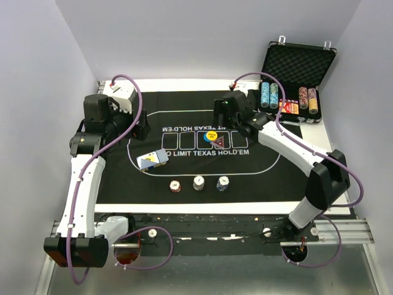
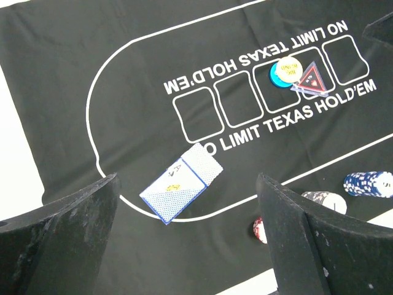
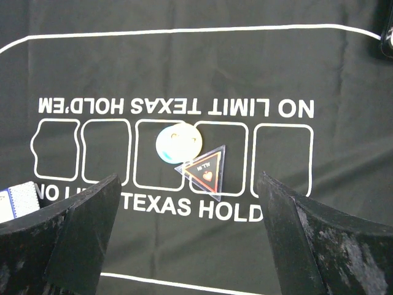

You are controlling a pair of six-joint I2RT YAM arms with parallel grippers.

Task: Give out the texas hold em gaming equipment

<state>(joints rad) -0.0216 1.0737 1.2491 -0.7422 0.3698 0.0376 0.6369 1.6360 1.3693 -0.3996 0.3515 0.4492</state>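
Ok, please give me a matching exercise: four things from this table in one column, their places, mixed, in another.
1. blue-backed card box
2. yellow round button disc
3. blue speckled chip stack
4. open black foam-lined case

A. far right corner, lid raised
B. right end of the row of three chip stacks
C. across the white oval line, left side
D. among the printed white boxes, centre

Pairs: 1-C, 2-D, 3-B, 4-A.
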